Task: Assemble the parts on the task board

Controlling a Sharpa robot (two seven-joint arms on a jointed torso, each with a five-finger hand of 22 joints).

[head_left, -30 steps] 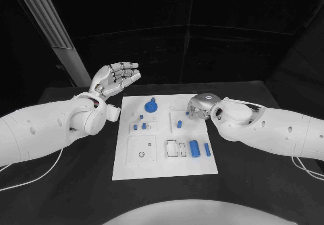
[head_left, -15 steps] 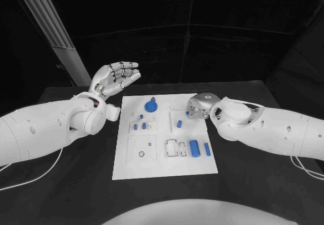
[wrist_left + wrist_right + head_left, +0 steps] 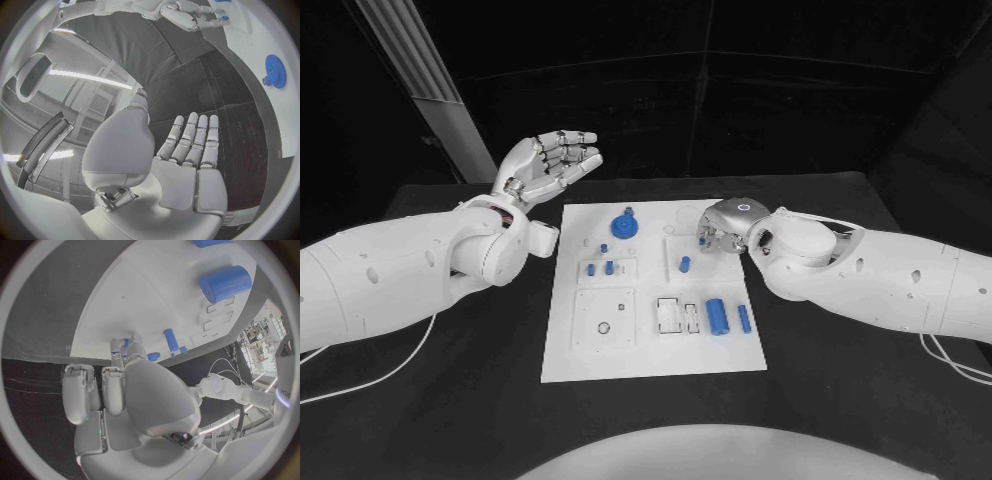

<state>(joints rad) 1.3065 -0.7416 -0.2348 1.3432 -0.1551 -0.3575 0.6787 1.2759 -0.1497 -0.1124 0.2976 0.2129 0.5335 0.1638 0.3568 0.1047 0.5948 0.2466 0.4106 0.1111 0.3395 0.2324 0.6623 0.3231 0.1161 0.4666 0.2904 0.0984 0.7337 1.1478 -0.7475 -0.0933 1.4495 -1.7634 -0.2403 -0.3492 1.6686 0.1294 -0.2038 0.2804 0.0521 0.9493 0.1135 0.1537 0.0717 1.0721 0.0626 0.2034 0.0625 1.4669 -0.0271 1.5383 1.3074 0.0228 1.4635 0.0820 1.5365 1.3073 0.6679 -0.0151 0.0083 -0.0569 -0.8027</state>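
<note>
Your right robot hand (image 3: pixel 718 226) was the one near the work. It hung low over the far right part of the task board (image 3: pixel 655 366), with its fingers bent downward at the board's surface. In the right wrist view a small blue part (image 3: pixel 127 343) showed right at the fingertips (image 3: pixel 117 351), but you could not tell from the pictures if it was pinched or only touched.

The next nearest part was a short blue peg (image 3: pixel 684 265). It lay on the board just beside this robot hand, on the side toward the robot's body, and its long axis ran roughly from the near edge to the far edge of the board. In my judgement, a reach for it would need only a small pull back toward the body.

Your left robot hand (image 3: pixel 547 164) was held up above the tabletop (image 3: pixel 473 400) off the board's far left corner, released, fingers apart and holding nothing. The blue gear (image 3: pixel 626 227) was the part closest to it, yet the right robot hand was nearer to most parts.
</note>
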